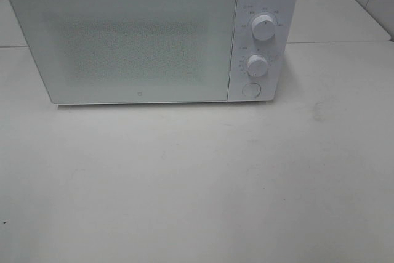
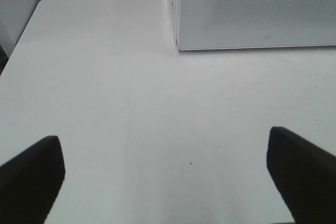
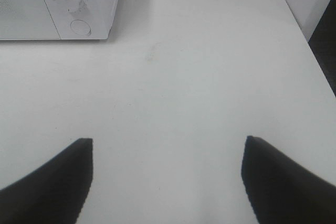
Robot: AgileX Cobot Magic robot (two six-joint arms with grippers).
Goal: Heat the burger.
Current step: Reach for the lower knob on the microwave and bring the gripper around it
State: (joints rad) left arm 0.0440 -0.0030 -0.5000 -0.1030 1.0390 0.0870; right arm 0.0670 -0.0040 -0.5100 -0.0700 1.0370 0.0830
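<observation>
Honestly, we see no burger anywhere, and the left gripper and right gripper hang spread and empty over the table, so twisting a dial on the shut microwave might heat nothing.

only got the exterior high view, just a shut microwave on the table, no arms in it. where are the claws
Observer: The left claw is open above the table, facing the door end of the microwave.
Operator: and the right one
Observer: The right claw is open too, holding nothing, with the microwave's round button ahead of it.
Operator: any burger in the wrist cams
Observer: No, neither wrist view shows the burger. Only tabletop lies in front of each claw.
</observation>
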